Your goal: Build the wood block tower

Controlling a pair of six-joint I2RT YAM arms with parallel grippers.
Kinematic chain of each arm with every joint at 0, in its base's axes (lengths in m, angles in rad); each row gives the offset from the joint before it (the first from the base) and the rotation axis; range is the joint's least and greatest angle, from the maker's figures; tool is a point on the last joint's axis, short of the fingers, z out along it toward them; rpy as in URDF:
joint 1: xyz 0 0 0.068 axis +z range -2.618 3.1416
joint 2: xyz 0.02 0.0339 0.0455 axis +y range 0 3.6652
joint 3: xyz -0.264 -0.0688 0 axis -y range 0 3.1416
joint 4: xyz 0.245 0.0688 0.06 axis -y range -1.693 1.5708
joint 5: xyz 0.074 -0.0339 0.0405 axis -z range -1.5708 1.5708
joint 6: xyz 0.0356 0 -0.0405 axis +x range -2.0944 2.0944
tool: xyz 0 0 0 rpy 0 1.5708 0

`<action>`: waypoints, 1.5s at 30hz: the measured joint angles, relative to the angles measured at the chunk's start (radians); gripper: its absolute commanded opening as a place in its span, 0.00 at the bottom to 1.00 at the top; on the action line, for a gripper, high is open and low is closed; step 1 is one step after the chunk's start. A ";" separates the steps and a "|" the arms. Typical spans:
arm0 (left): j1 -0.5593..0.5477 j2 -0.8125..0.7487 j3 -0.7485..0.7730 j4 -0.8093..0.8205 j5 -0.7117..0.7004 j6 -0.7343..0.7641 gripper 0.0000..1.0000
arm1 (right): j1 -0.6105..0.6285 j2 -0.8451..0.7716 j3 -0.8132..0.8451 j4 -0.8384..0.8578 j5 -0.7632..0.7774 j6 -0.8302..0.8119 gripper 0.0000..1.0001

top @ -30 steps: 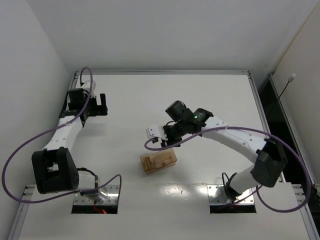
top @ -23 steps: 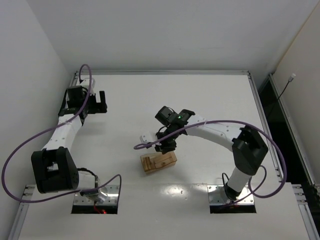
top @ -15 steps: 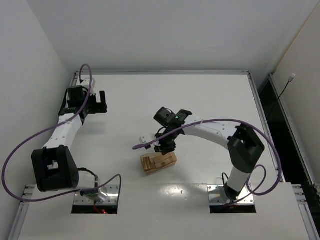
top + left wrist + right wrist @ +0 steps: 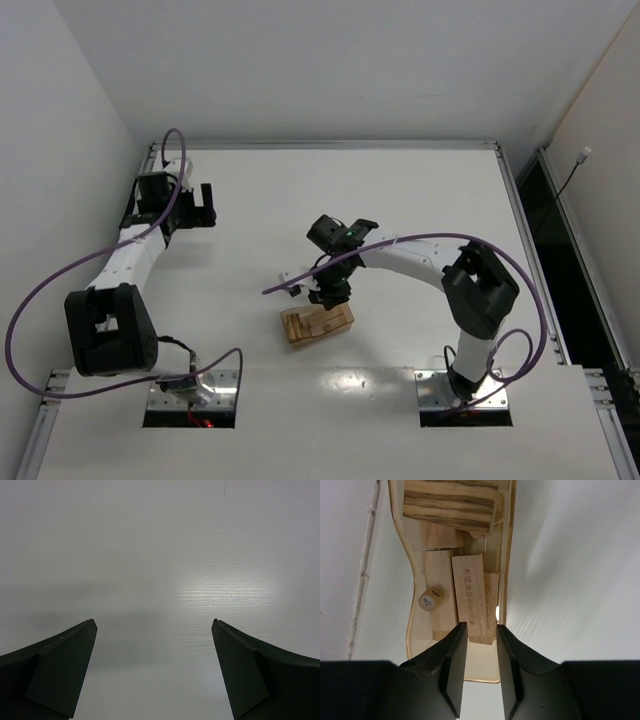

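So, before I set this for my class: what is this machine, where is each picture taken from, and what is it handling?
It is a pair of robot arms bolted to a white table, each ending in a two-finger gripper. One picture looks down from above; the other two come from cameras on the wrists. The left gripper hangs open over the table. The right gripper reaches into a see-through tray of wood blocks, fingers close around the end of a printed block; whether it grips, I cannot tell.

wood blocks (image 4: pixel 468 597) – light tan | striped block (image 4: pixel 451 505) – dark-streaked | tray (image 4: pixel 507 555) – translucent amber
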 measured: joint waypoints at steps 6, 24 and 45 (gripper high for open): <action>0.000 0.011 0.000 0.000 0.002 0.000 1.00 | -0.013 0.000 0.004 0.002 0.001 0.000 0.31; 0.000 0.030 0.000 -0.001 0.005 0.000 1.00 | -0.084 0.081 0.033 0.021 0.035 -0.040 0.34; 0.000 0.054 0.013 -0.006 -0.026 -0.011 1.00 | -0.137 -0.111 -0.178 0.425 0.405 0.226 0.00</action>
